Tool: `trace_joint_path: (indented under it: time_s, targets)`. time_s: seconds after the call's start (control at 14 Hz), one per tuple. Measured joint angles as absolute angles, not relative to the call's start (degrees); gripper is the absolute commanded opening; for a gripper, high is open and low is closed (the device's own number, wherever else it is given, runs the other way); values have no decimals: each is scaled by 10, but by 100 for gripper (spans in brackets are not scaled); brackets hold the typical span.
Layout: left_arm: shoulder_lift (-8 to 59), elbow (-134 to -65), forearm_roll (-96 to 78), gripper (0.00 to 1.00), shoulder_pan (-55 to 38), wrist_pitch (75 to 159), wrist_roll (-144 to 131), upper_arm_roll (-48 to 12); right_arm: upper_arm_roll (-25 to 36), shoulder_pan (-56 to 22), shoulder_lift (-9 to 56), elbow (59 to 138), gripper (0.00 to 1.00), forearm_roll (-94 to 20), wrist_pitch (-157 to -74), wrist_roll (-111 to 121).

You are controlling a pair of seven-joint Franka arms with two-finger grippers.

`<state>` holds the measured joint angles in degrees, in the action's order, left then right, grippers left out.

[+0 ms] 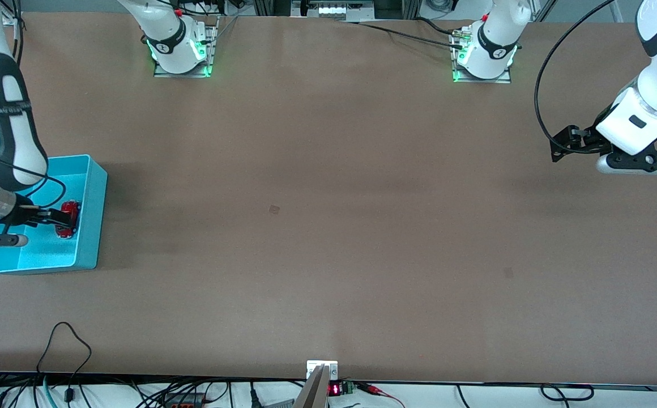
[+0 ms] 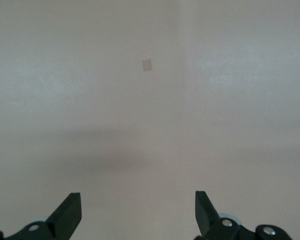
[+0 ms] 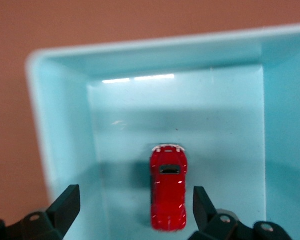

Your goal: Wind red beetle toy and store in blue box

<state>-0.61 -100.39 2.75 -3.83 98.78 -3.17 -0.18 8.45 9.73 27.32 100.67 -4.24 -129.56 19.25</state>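
The red beetle toy [image 1: 71, 211] lies on the floor of the blue box [image 1: 93, 221], which stands at the right arm's end of the table. My right gripper [image 1: 61, 220] hangs open in the box's mouth, just over the toy. In the right wrist view the toy [image 3: 168, 195] rests on its wheels between the spread fingers, closer to one fingertip [image 3: 202, 202] and free of both, with the box wall [image 3: 65, 125] around it. My right gripper [image 3: 135, 200] holds nothing. My left gripper [image 1: 560, 146] waits open and empty above bare table at the left arm's end, and its wrist view [image 2: 138, 205] shows only tabletop.
The brown table carries a small square mark [image 1: 274, 209] near its middle, also seen in the left wrist view [image 2: 147, 65], and a fainter one [image 1: 508, 272] nearer the front camera. Cables [image 1: 68, 340] lie along the front edge.
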Motion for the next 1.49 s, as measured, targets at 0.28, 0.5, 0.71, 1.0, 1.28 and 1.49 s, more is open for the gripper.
trace_joint_path:
  time_s: [0.28,0.5,0.71,1.0,1.28,1.49]
  targets:
    - [-6,-1004,27,100,-38,988,-32,-2,82,64,194,973,100,-42,-1200,176]
    - [-6,-1004,27,100,-38,988,-32,-2,81,31,151,933,100,-42,-1087,121]
    - [-6,-1004,27,100,-38,988,-42,-2,80,-6,122,882,100,-41,-981,39]
    - [-8,-1003,27,100,-39,987,-45,-3,87,-11,92,848,100,-40,-939,22]
    - [-18,-999,27,100,-39,978,-53,-19,90,-7,71,851,100,-30,-903,22]
    - [-19,-986,27,100,-38,969,-53,-20,84,-13,17,943,100,-8,-959,22]
